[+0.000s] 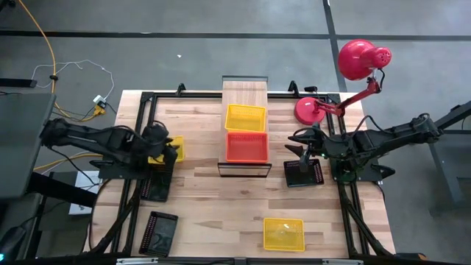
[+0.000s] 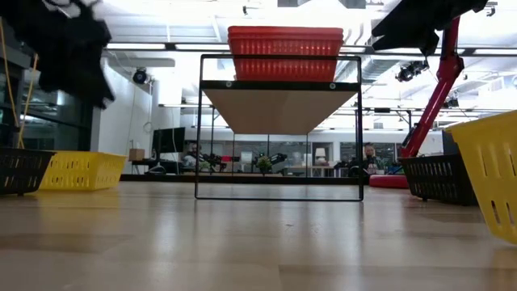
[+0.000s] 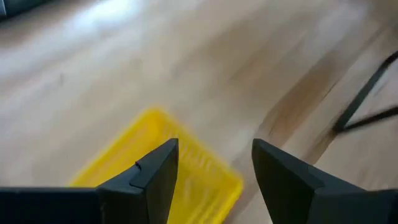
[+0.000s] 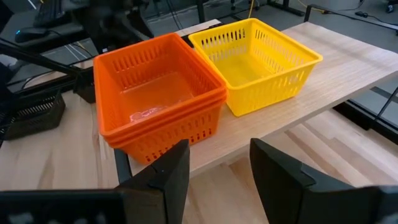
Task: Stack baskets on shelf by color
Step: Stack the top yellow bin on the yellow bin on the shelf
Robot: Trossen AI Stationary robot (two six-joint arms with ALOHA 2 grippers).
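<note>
Your left gripper [image 1: 171,149], at the left middle of the high view, hangs over a yellow basket [image 1: 171,146] with its fingers apart and nothing between them. The right gripper [image 1: 303,140], at the right middle, is also open and empty, above a black basket [image 1: 304,173]. On the shelf [image 1: 245,92], at upper centre, an orange stack [image 1: 246,147] stands just beside one yellow basket [image 1: 245,118]. These mesh trays look light, thin and a little flexible, with smooth plastic that may slip, so I would pinch one wall just under the rim, in the middle of a side, and lift slowly
</note>
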